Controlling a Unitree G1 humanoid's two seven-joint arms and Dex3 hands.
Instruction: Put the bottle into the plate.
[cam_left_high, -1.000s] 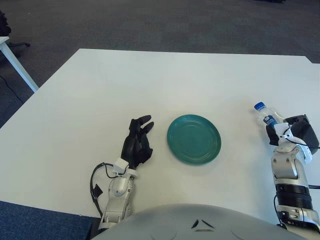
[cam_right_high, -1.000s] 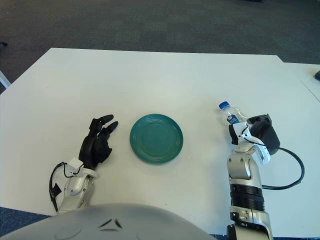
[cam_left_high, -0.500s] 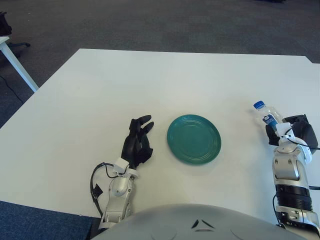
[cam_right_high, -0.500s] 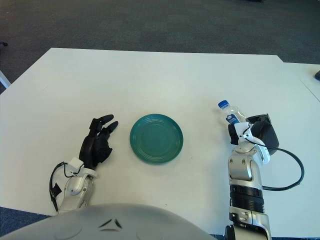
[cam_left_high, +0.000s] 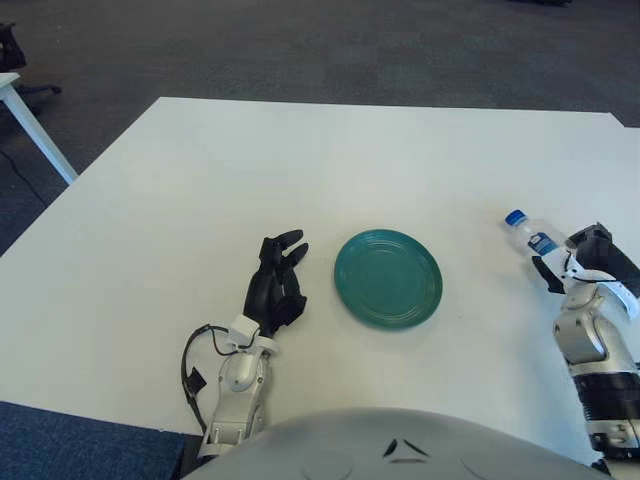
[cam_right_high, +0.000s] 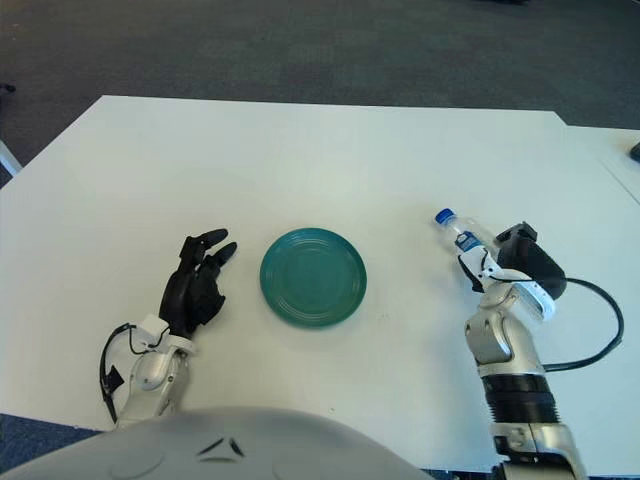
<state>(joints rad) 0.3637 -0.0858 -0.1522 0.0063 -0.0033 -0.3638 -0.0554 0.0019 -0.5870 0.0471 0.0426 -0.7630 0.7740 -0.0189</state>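
Fingers of the right hand (cam_right_high: 505, 262) are letting go of the bottle (cam_right_high: 461, 233) at frame right, beside the plate (cam_right_high: 312, 277); left hand (cam_right_high: 196, 282) lies relaxed, holding nothing.

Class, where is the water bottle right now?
The water bottle is right of the green plate, apart from it, by the right hand, its blue cap pointing toward the table's far left.

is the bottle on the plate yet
No, the bottle is off to the right of the green plate, by the right hand, and the plate has nothing on it.
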